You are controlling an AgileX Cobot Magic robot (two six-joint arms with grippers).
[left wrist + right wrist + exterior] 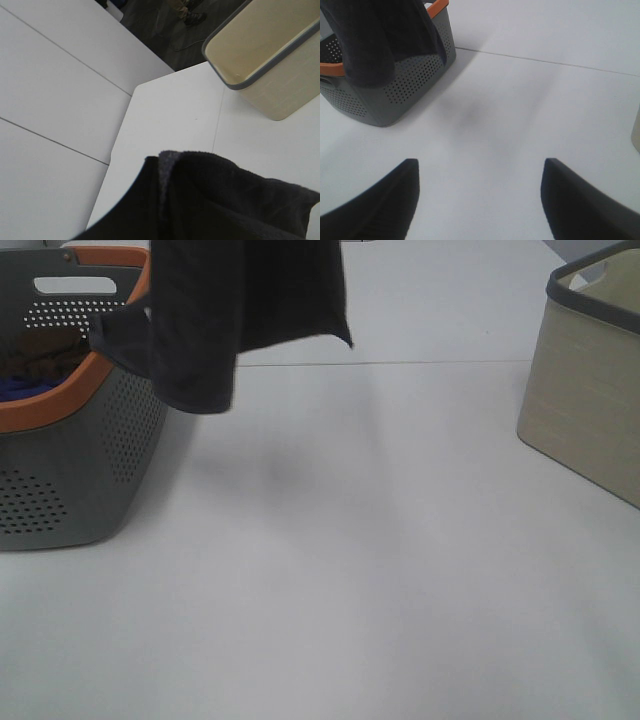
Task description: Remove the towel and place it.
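The towel (240, 310) is a dark charcoal cloth hanging in the air, over the right rim of the grey basket with the orange rim (90, 470) and the table beside it. Its top runs out of the exterior view. In the left wrist view the bunched towel (225, 200) fills the near part and hides my left gripper's fingers, which hold it. My right gripper (481, 165) is open and empty above bare table. From there the towel (380, 35) hangs in front of the basket (405, 85). Neither gripper shows in the exterior view.
A brown cloth (40, 355) and a blue cloth (25, 388) lie inside the basket. A beige fabric bin with a grey rim (590, 390) stands at the table's right; the left wrist view shows it is empty (270, 60). A seam (430, 363) crosses the white table.
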